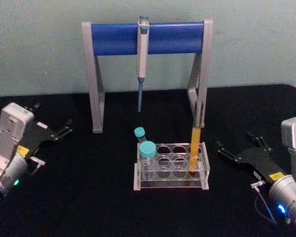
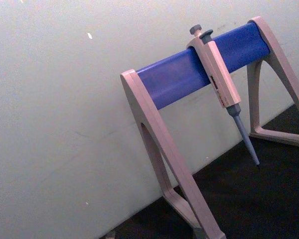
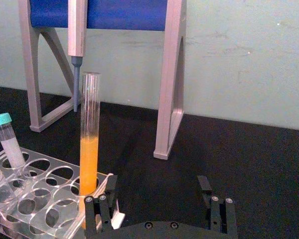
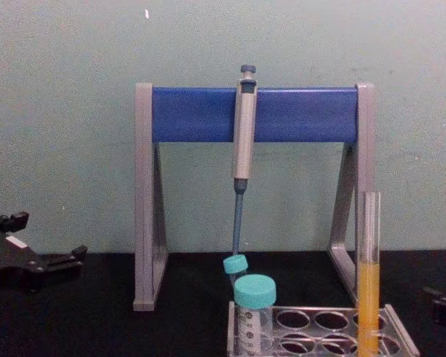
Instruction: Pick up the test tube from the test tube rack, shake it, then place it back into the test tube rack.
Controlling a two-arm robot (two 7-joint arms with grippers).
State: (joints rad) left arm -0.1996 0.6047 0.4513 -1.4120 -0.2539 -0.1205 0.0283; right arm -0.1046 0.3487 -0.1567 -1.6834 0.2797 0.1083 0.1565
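A black table point(image 1: 113, 207) stands before a pale green wall. Near the middle is the rack point(image 1: 171, 172), a low clear plastic block with rows of round holes. The tube point(image 1: 195, 148) stands upright in a hole at the rack's right end, orange-yellow liquid filling its lower part, its open top clear glass. Nothing touches it. Two shorter teal-capped tubes point(image 1: 147, 160) stand at the rack's left end (the rear one leans a little).

Behind the rack is a grey stand point(image 1: 96, 79) with a blue crossbar, and a pipette point(image 1: 142, 59) hangs from the bar, tip down. In the left wrist view a small dark label on the pipette body is too small to read.

The left gripper point(image 1: 68, 127) hovers over the table's left side, well apart from the rack, fingers spread and empty. The right gripper point(image 1: 237, 148) hovers over the right side, near the rack but not touching it; in the right wrist view its black fingers point(image 3: 102, 206) stand parted and empty, the tube just beyond them. Each gripper carries a small yellow sticker, its writing unreadable
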